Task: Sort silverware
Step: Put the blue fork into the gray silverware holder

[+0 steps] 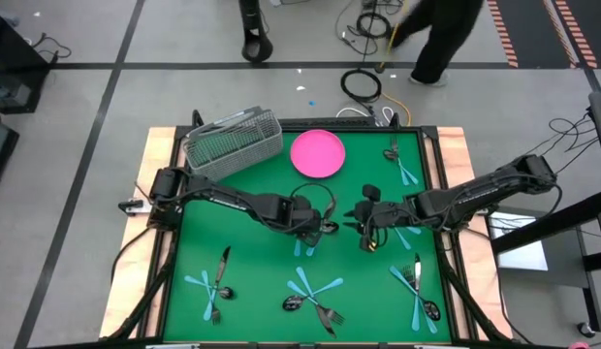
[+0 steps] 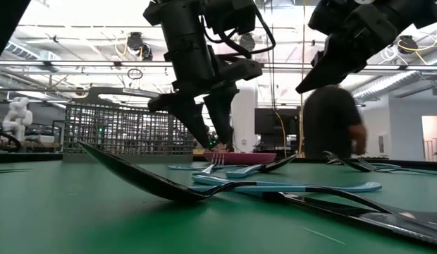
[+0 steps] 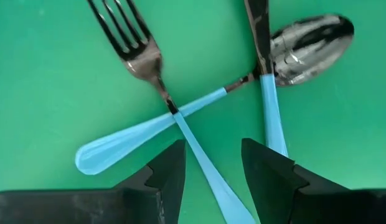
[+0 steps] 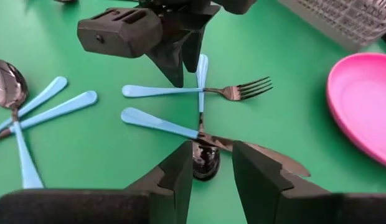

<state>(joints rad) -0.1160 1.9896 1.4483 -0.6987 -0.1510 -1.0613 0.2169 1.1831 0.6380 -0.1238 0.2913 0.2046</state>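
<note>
The basket [image 1: 233, 142] sits upper left on the bench [image 1: 252, 281], the plate [image 1: 317, 153] just right of it. Silverware [image 1: 315, 296] lies scattered along the lower edge and upper right.

Overhead view of a green table [image 1: 262, 291] on a tiled floor. Upper left: a grey wire basket [image 1: 233, 143]; beside it, upper centre, a pink plate [image 1: 317, 153]. The left gripper [image 1: 310, 233] and right gripper [image 1: 368, 231] meet near the centre, each arm entering from its own side. Blue-handled and dark cutlery lies in clusters: lower left [image 1: 215, 283], lower centre [image 1: 313, 296], lower right [image 1: 417, 289] and upper right [image 1: 401, 163]. A person's legs [image 1: 436, 44] appear along the top edge.
</note>
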